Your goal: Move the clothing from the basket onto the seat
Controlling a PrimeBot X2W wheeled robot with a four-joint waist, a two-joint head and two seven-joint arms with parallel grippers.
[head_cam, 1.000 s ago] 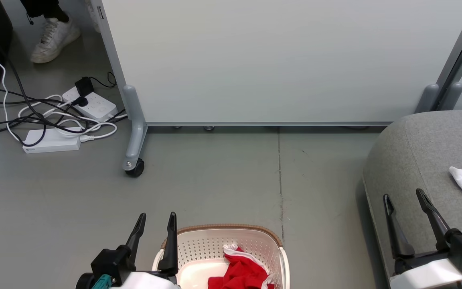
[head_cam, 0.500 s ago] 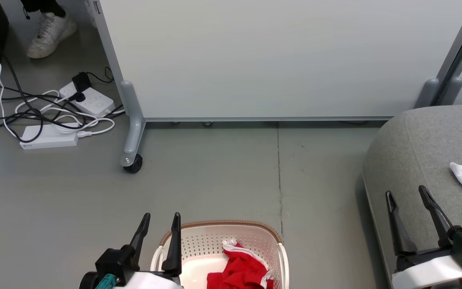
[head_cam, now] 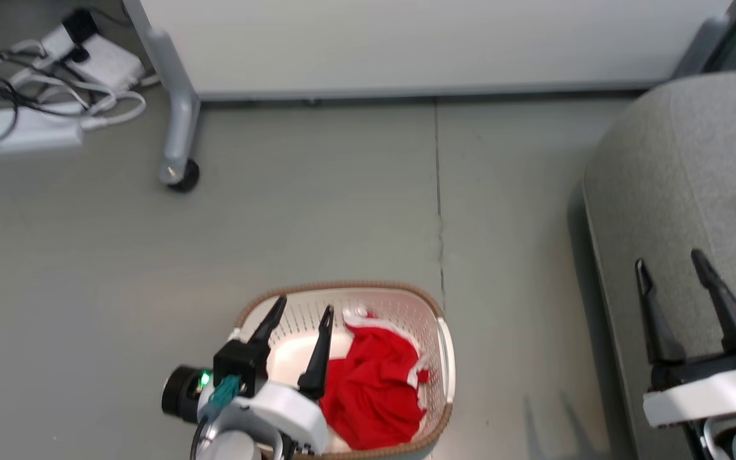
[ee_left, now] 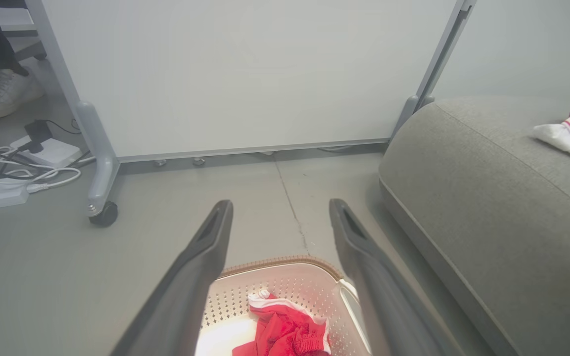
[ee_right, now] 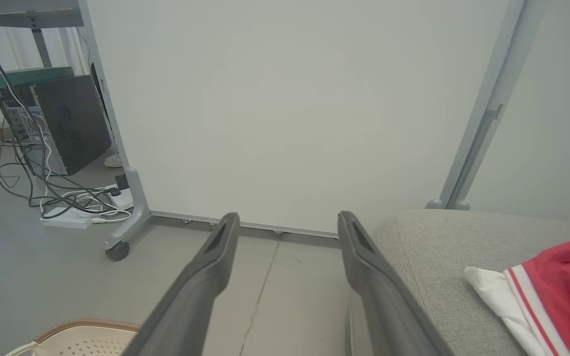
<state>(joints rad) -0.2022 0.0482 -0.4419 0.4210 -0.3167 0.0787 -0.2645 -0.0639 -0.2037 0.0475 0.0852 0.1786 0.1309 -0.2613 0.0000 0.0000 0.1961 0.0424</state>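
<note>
The cream basket (head_cam: 342, 285) with a brown rim stands on the floor, and a red garment with white trim (head_cam: 374, 383) lies bunched in its right half. My left gripper (head_cam: 304, 306) hangs open over the basket's left half, just left of the garment and holding nothing. In the left wrist view its fingers (ee_left: 280, 205) frame the basket (ee_left: 280, 260) and the clothing (ee_left: 285, 329) below. The grey seat (head_cam: 662, 160) is on the right, with my right gripper (head_cam: 668, 259) open and empty above its near edge. A second red-and-white garment (ee_right: 552, 287) lies on the seat (ee_right: 438, 247).
A pale partition panel on a caster foot (head_cam: 183, 176) stands across the back. Power strips and tangled cables (head_cam: 36, 121) lie on the floor at far left. A person's white shoe (ee_left: 3, 94) and a dark computer tower (ee_right: 67, 123) are behind them.
The head camera has tilted down, so the whole basket now shows. My left gripper has shifted from the basket's left rim to over its inside. Both grippers stay open.
</note>
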